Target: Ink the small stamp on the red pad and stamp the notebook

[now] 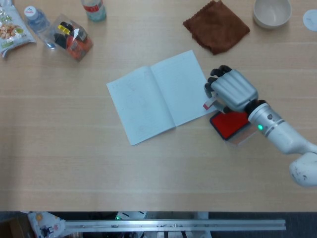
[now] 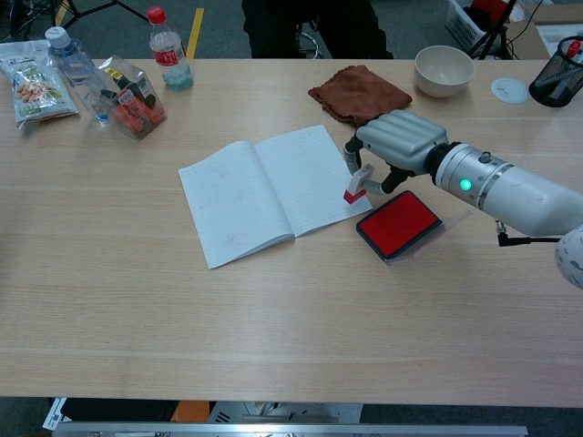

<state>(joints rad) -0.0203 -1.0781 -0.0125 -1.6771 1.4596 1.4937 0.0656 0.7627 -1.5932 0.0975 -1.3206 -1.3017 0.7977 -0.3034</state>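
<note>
An open lined notebook (image 1: 161, 96) (image 2: 271, 189) lies in the middle of the table. The red ink pad (image 1: 229, 124) (image 2: 398, 224) sits just right of it, its clear lid beside it. My right hand (image 1: 229, 90) (image 2: 399, 142) hovers over the notebook's right edge and holds the small stamp (image 1: 208, 104) (image 2: 356, 186), whose red inked face points down just above the page corner. The left hand shows in neither view.
A brown cloth (image 1: 216, 26) (image 2: 359, 95) and a white bowl (image 1: 271, 12) (image 2: 444, 70) lie at the back right. Bottles (image 2: 169, 50), a clear box of items (image 1: 72, 37) and a snack bag (image 2: 35, 89) stand at the back left. A black pen cup (image 2: 556, 80) is at the far right.
</note>
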